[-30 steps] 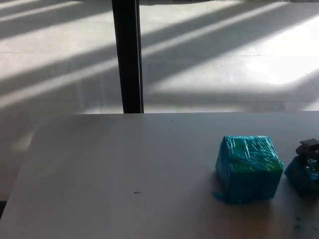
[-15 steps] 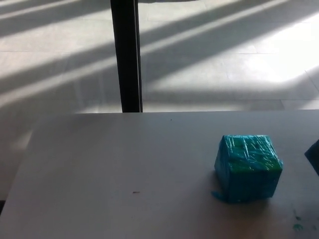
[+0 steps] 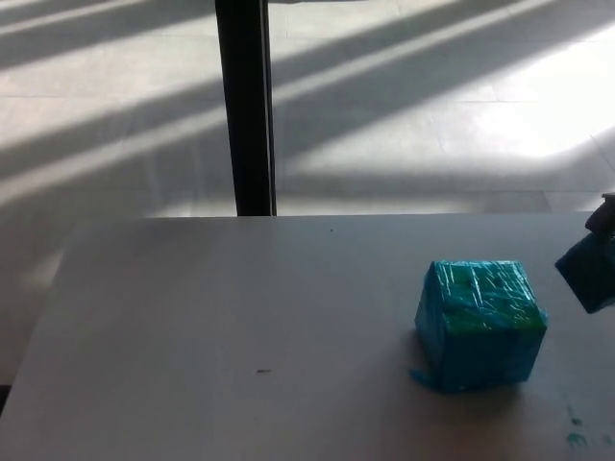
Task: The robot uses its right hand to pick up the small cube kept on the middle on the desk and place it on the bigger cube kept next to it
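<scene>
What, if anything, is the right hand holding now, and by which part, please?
The right hand appears to hold the small cube by its upper side, off the desk; the frame edge hides the grip.

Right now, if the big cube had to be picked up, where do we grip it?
Grip the big cube across its left and right side faces, coming down from above. It sits flat on the desk with its top bare and space on both sides; the wrap looks crinkled, so probably squeeze mid-height.
</scene>
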